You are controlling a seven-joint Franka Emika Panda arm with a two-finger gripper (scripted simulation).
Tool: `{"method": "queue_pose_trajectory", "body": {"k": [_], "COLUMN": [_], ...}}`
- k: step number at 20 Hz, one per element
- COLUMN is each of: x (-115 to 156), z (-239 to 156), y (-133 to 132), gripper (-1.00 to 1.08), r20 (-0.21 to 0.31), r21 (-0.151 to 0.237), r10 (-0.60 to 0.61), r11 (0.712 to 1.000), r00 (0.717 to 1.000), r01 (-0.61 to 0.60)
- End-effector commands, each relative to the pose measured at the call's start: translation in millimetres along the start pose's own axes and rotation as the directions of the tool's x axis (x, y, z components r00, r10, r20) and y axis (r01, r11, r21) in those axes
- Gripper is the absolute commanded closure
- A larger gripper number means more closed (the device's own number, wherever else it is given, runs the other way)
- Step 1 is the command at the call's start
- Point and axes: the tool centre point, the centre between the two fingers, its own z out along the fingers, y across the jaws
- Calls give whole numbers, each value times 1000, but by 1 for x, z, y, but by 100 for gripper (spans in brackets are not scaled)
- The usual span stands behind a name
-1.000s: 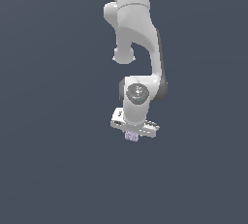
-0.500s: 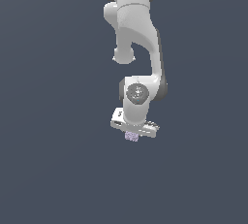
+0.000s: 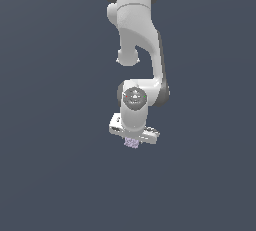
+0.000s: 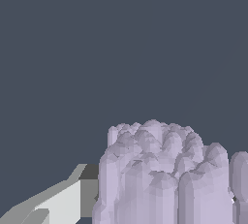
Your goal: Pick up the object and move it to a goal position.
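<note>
The object point(image 3: 132, 143) is a tiny pale lavender block with a ridged surface. In the exterior view it sits just under the white gripper point(image 3: 133, 142), held between the fingers and partly hidden by the hand. The gripper is shut on it and hangs above the plain dark grey ground. In the wrist view the object point(image 4: 164, 174) fills the near field as a bumpy lavender mass, with one white and grey finger point(image 4: 68, 201) pressed against its side. The other finger is out of that view.
The white arm point(image 3: 137, 50) comes down from the top of the exterior view. Uniform dark grey ground lies all around. No goal marker shows.
</note>
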Motion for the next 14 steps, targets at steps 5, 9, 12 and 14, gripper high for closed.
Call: {"method": "queue_pose_trajectory", "body": {"k": [5, 9, 12, 14], "x": [30, 53, 69, 77], "z": [-11, -18, -24, -26], "y": [31, 53, 68, 75], "gripper": [108, 108, 108, 108], "r20": [-1, -1, -1, -1], "r21": [0, 0, 0, 0], "r10": [1, 1, 1, 1], "r11": [1000, 1000, 1000, 1000], "r00": [1000, 1000, 1000, 1000], "r01": [-1, -1, -1, -1]}}
